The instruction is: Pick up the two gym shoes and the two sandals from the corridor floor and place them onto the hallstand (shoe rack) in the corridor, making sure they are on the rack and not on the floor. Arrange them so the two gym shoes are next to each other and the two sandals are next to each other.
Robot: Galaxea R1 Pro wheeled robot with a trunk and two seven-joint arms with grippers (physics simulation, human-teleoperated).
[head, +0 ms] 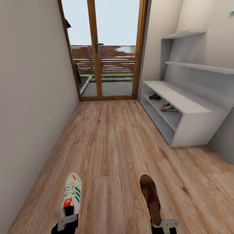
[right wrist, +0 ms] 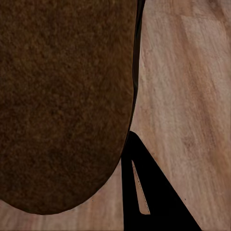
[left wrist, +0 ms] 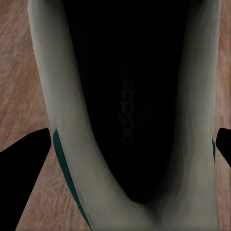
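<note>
Corridor ahead in my head view: hallstand (head: 195, 112) at the right wall, one gym shoe (head: 169, 107) and one dark sandal (head: 155, 97) on its upper open shelf level, wood floor (head: 110, 143) running to the glazed door (head: 104, 48). My left tool (head: 66, 222) pinches the heel of the second gym shoe (head: 72, 194), whose red tongue label I cannot read from the head, yet the left wrist camera shows the black insole with "adidas" faintly printed. My right tool (head: 162, 225) holds the second sandal (head: 150, 198) at its heel; the right wrist camera shows its brown insole above the floor and one dark finger (right wrist: 144, 192) beside it.
</note>
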